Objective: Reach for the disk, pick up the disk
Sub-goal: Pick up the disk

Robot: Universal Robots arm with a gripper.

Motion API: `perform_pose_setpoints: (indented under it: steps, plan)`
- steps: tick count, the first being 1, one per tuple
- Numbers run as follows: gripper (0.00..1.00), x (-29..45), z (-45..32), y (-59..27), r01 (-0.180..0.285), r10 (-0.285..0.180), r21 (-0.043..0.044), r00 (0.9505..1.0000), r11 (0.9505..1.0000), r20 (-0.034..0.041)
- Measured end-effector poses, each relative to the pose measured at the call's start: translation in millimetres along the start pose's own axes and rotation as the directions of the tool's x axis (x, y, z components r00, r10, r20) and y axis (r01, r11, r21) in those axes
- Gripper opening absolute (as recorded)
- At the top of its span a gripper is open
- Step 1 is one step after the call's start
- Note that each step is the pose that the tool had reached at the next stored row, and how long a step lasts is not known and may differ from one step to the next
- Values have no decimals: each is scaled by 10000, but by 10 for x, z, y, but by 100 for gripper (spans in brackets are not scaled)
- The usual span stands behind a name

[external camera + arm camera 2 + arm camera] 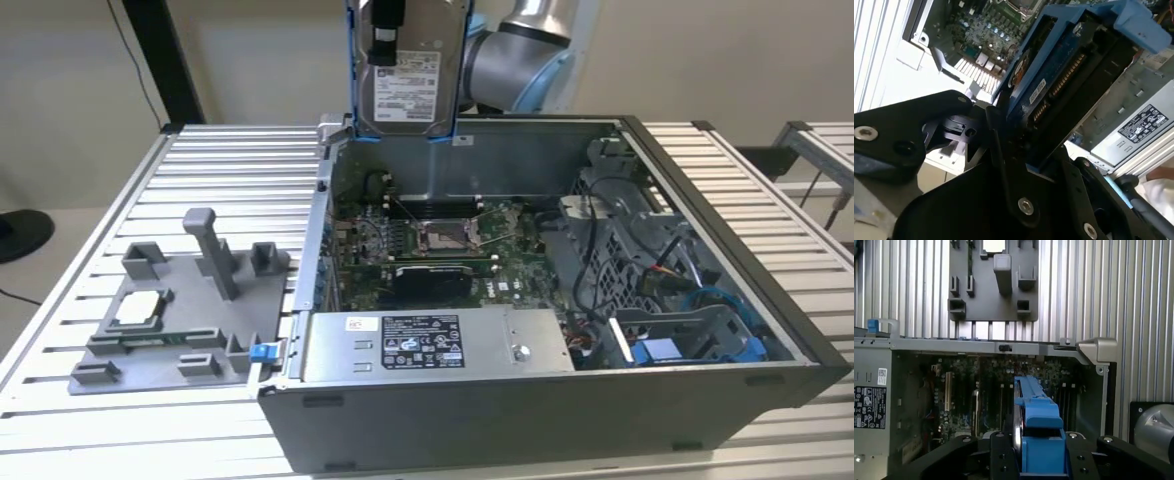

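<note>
— Over the open computer case (534, 420), where is the disk (407, 80)?
— Aloft and upright above the rear wall. The gripper (1041, 455) jaws clamp its broad faces. Pickup looks complete; a steady hold matters.

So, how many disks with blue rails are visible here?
1: the disk hangs upright in the gripper, above the open computer case. A blue plastic part in the case's bay may hide another.
</note>
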State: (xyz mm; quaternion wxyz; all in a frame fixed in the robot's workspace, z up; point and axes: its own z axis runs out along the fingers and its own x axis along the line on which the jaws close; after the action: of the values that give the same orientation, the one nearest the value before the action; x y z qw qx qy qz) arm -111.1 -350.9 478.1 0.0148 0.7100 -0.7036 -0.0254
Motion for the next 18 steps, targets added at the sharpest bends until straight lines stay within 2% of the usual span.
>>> perform_pose_setpoints:
  steps: [18]
  plan:
    - [0,27,-26,-455,0,0,-14,10000,10000,0]
